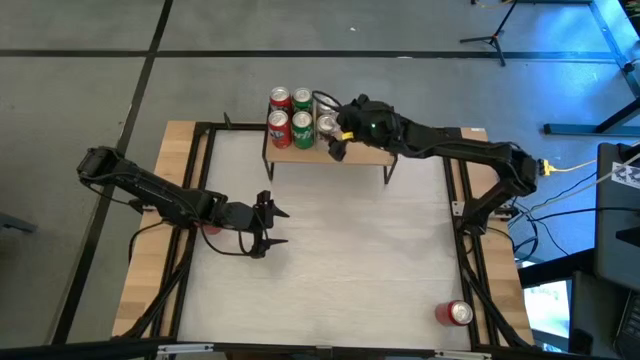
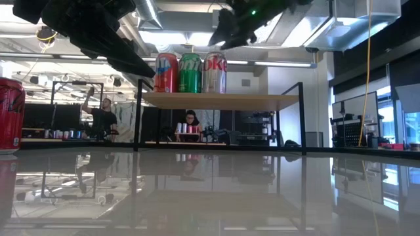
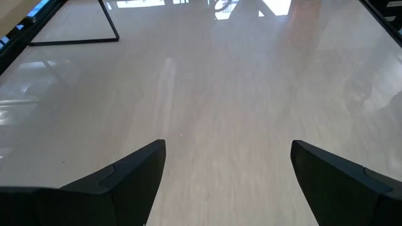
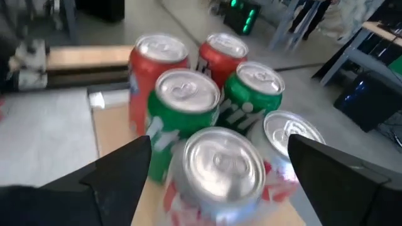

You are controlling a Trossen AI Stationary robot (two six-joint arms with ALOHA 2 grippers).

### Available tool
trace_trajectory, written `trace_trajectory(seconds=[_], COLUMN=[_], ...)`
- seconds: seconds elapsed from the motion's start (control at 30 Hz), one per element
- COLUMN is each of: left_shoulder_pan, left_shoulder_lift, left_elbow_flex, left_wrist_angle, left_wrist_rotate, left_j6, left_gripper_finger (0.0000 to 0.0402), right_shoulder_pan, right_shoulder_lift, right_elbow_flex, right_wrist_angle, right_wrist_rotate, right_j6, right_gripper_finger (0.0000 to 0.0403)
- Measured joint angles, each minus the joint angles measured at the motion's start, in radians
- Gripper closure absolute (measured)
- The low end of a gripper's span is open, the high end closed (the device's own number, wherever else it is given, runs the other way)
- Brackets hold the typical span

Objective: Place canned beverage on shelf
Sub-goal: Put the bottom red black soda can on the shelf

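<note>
- Cans: one red can (image 1: 454, 313) lay near the table's (image 1: 340, 250) front right corner, well apart from both arms, not yet shelved.
- Left gripper (image 1: 272, 226) hung over the table's left-middle, fingers spread wide, nothing between them; judged waiting.
- Shelf (image 1: 360, 153) stood at the table's far edge, six cans clustered at its left end, two rows deep.
- Silver can (image 4: 217, 166), nearest the right gripper (image 1: 339, 141), stood upright on the board; fingers splayed either side, apart from it.
- Step judged: release just made. Next move calls for a clean lift away without nudging neighbours, then reaching for the red can.
</note>
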Motion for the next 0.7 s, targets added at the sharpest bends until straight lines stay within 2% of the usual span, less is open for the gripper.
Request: trace_trajectory(seconds=[0.17,0.33,0.53,0.7], left_shoulder_pan=[0.0,-0.002,-0.002,-0.002], left_shoulder_lift=[0.0,0.0,0.0,0.0], left_elbow_flex=[0.0,0.0,0.0,0.0], left_wrist_angle=[0.0,0.0,0.001,0.029], left_wrist_rotate=[0.0,0.001,0.004,0.003], left_j6=[0.0,-0.001,-0.003,-0.002], left_gripper_finger=[0.0069,0.0069,0.0069,0.0069], right_shoulder_pan=[0.042,0.122,0.265,0.428], right_shoulder_lift=[-0.045,-0.139,-0.248,-0.282], right_elbow_flex=[0.074,0.091,0.091,0.088], right_wrist_angle=[-0.243,-0.45,-0.716,-0.904], right_wrist_rotate=[-0.007,-0.008,-0.007,-0.007], right_j6=[-0.005,0.053,0.221,0.386], right_gripper_finger=[0.0033,0.0033,0.0033,0.0033])
